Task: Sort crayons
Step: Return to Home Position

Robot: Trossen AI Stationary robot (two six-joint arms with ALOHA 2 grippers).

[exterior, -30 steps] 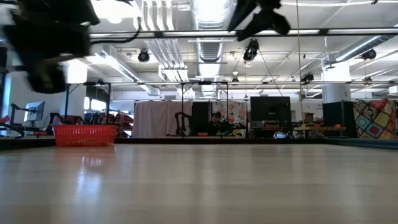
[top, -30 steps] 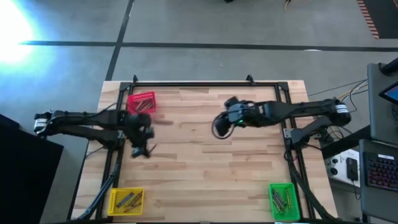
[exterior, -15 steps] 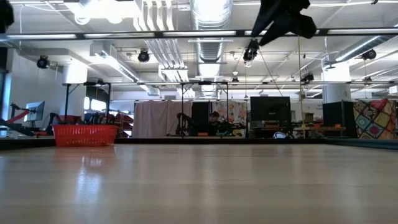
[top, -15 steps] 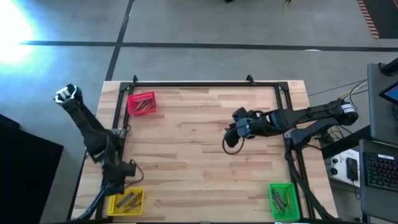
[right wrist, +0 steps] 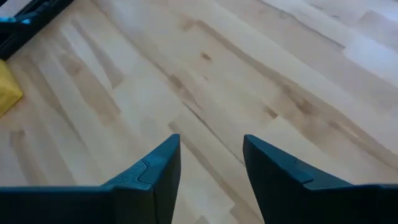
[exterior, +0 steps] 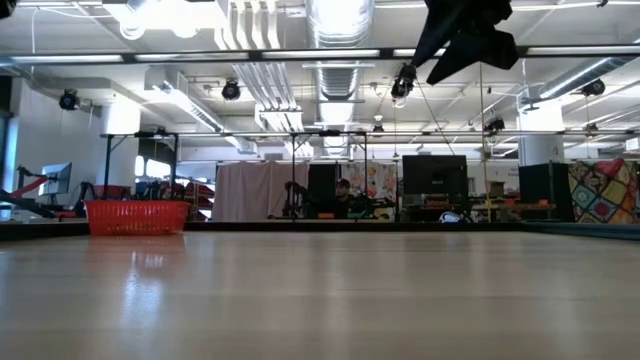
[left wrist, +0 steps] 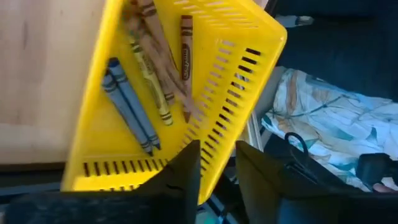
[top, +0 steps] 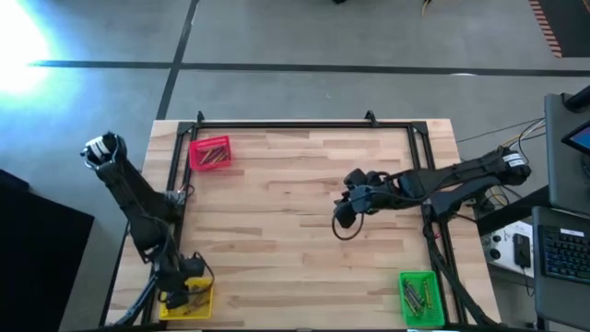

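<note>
crayons (left wrist: 129, 106) lie in the yellow bin (left wrist: 230, 93) at the table's (top: 277, 267) near left corner, others in the red bin (top: 193, 155) at the far left corner and the green bin (top: 403, 300) at the near right corner. left gripper (left wrist: 217, 149) hangs over the yellow bin's edge, fingers slightly apart, empty. right gripper (right wrist: 211, 146), above mid-table, parted wider, holds nothing.

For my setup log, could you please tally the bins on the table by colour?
Red bin: 1
Yellow bin: 1
Green bin: 1
Total: 3
</note>
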